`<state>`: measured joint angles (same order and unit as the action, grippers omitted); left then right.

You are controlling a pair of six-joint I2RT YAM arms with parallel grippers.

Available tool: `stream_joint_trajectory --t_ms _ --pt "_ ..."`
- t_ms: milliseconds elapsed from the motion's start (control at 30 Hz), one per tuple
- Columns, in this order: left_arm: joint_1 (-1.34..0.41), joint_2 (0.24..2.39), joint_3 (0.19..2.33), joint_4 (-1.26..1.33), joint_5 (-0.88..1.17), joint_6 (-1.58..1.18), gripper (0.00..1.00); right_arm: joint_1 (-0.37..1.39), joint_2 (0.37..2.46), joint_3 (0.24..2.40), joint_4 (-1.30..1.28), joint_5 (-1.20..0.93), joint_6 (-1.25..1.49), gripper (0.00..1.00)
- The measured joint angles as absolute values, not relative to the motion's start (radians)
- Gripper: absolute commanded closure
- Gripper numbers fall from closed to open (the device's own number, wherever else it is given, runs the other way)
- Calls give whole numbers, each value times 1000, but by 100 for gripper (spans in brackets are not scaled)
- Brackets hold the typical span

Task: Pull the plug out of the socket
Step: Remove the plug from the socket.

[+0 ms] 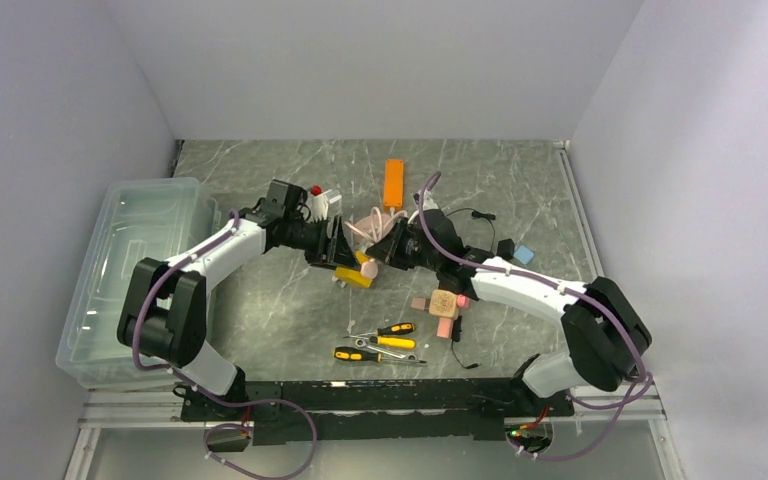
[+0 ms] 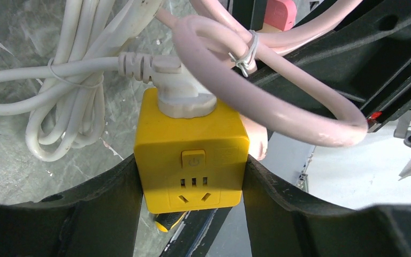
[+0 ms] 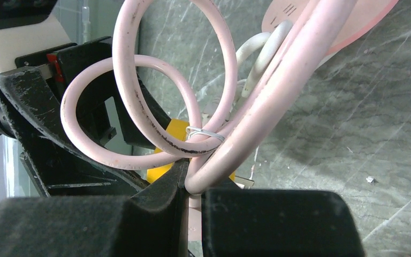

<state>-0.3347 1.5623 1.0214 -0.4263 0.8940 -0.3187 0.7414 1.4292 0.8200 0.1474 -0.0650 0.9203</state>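
Yellow socket cube (image 2: 192, 155), at the middle of the table (image 1: 520, 180), clamped at both flanks by the left claw (image 2: 191, 184) as an anchor, pale plug (image 2: 184, 96) seated in its top face; right claw (image 3: 192, 187) pinched shut on the pink cable coil (image 3: 278, 95), seemingly to supply the opposing pull.

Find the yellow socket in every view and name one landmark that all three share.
Top external: socket just left of picture centre.
Left wrist: socket in the centre, squeezed between the left fingers.
Right wrist: only a yellow sliver shows behind the loops, left of centre.
Shared landmark: the pink cable.
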Motion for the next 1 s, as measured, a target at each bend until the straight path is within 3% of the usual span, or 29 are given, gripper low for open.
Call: stream_joint_trajectory --t_ms 567,1000 --pt "-344 1563 1022 -425 871 -329 100 724 1417 788 183 -110 896 100" --pt "-339 1568 1022 -439 936 -335 100 806 1340 761 162 51 856 100"
